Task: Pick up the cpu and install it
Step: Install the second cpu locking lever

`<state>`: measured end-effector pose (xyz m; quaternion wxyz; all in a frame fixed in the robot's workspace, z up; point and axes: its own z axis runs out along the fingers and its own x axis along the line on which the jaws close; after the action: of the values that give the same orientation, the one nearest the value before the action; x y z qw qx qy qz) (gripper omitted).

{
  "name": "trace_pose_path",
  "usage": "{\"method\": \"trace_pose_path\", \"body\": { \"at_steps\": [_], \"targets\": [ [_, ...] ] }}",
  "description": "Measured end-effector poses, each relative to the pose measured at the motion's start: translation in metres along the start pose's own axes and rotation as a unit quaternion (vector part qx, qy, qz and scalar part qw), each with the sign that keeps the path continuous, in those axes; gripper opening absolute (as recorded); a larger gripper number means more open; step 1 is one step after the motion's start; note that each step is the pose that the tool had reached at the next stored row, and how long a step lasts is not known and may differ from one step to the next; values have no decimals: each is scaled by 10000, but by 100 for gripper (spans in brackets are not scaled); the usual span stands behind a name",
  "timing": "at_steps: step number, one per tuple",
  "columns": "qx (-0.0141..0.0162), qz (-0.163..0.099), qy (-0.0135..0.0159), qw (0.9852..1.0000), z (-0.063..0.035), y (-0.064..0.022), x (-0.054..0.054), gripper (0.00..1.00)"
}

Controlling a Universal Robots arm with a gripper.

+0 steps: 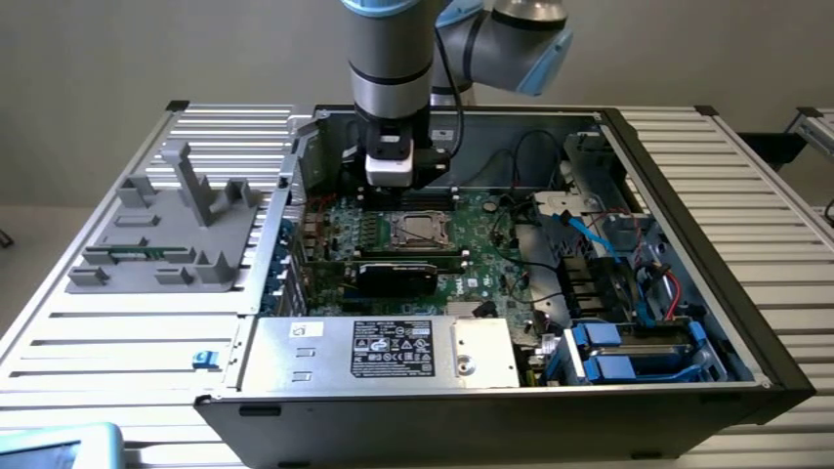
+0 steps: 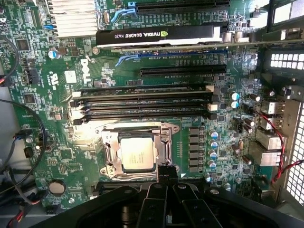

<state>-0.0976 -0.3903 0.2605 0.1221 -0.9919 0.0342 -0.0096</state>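
Observation:
The cpu (image 2: 137, 153), a shiny silver square chip, lies flat inside the metal-framed socket (image 2: 110, 153) on the green motherboard. In the exterior view the cpu (image 1: 420, 228) sits mid-board inside the open computer case. My gripper (image 2: 166, 172) hangs above the board just beside the socket's edge, shut, with its black fingers pressed together and nothing between them. It is apart from the chip. In the exterior view the gripper (image 1: 391, 193) hovers a little behind the socket and toward that view's left.
A black graphics card (image 2: 156, 35) stands in a slot past the long memory slots (image 2: 142, 102). Case walls, cables (image 1: 587, 234) and drive bays at the exterior view's right crowd the board. A power supply (image 1: 378, 350) lies in front, a grey fixture (image 1: 170, 234) on the slatted table.

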Motion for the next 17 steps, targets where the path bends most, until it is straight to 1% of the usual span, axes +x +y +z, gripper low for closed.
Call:
{"method": "trace_pose_path", "body": {
  "at_steps": [1, 2, 3, 5, 6, 9, 12, 13, 17],
  "targets": [
    [52, 2, -4, 10000, -3, 13, 1, 11],
    [89, 3, -6, 10000, -6, 24, 2, 11],
    [113, 4, -8, 9999, -8, 32, 3, 11],
    [148, 5, -11, 9999, -11, 44, 4, 11],
    [155, 5, -11, 9999, -12, 47, 5, 11],
    [157, 8, -19, 9999, -13, 52, 7, 11],
    [157, 7, -21, 9999, -14, 57, 8, 11],
    [162, 7, -22, 9999, -17, 67, 9, 11],
    [231, 9, -25, 9997, -34, 138, 14, 11]
  ]
}}
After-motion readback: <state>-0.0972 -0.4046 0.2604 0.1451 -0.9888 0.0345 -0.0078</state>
